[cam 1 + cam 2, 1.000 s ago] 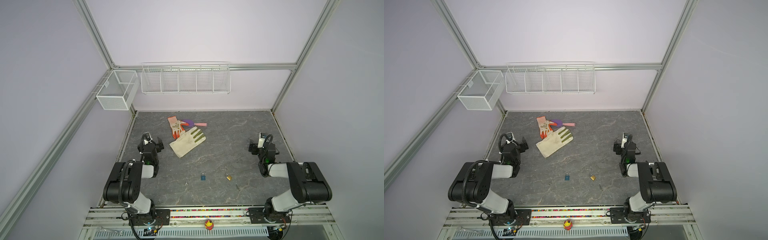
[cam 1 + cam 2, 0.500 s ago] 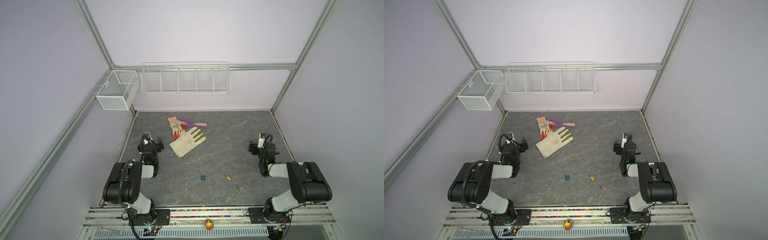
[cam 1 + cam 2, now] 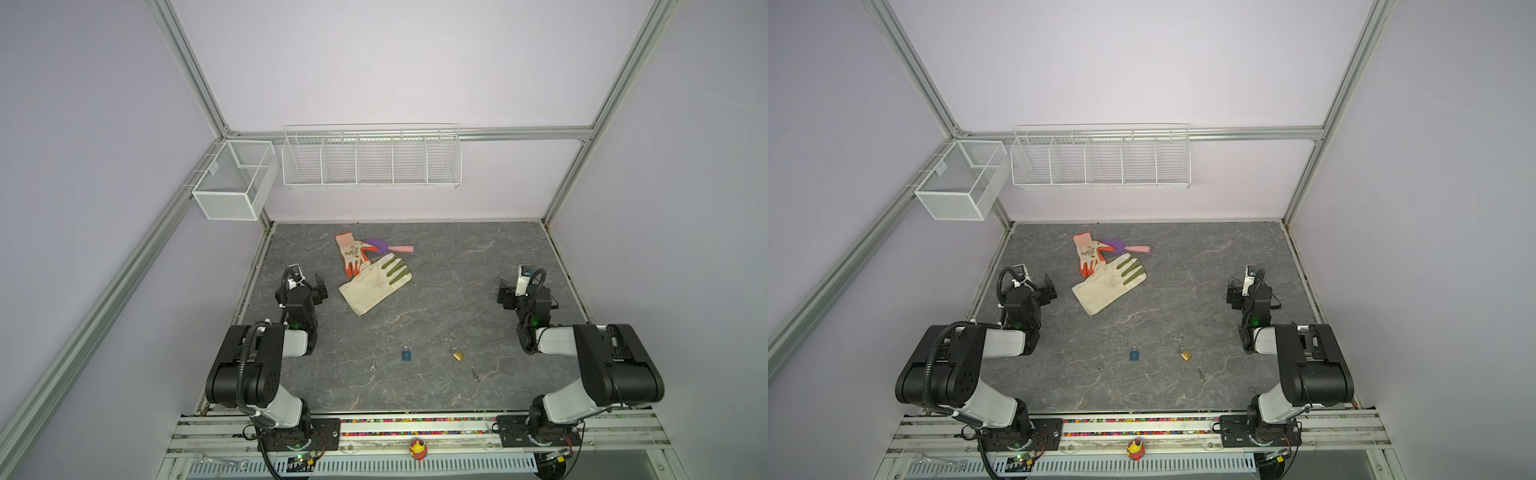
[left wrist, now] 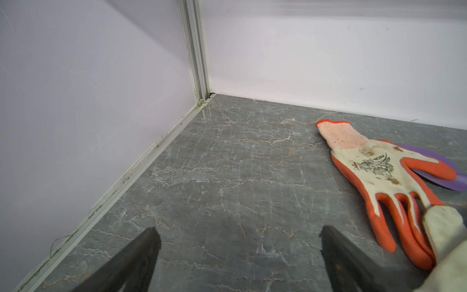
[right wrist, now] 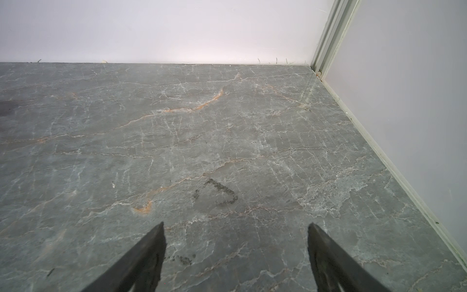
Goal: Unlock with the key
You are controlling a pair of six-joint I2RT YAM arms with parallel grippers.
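Your left arm [image 3: 295, 343] and right arm [image 3: 555, 345] sit low over the bench [image 3: 436, 266], both jaws wide open, empty, facing the back wall. Behind them, near the front edge, lie the blue padlock [image 3: 407, 354] and brass padlock [image 3: 456, 353]. The left key [image 3: 373, 366] lies nearer your left jaws, the right key [image 3: 475, 375] nearer your right jaws.

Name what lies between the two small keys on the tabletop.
The blue padlock and the brass padlock, slightly behind the line from the left key to the right key. Both top views show it.
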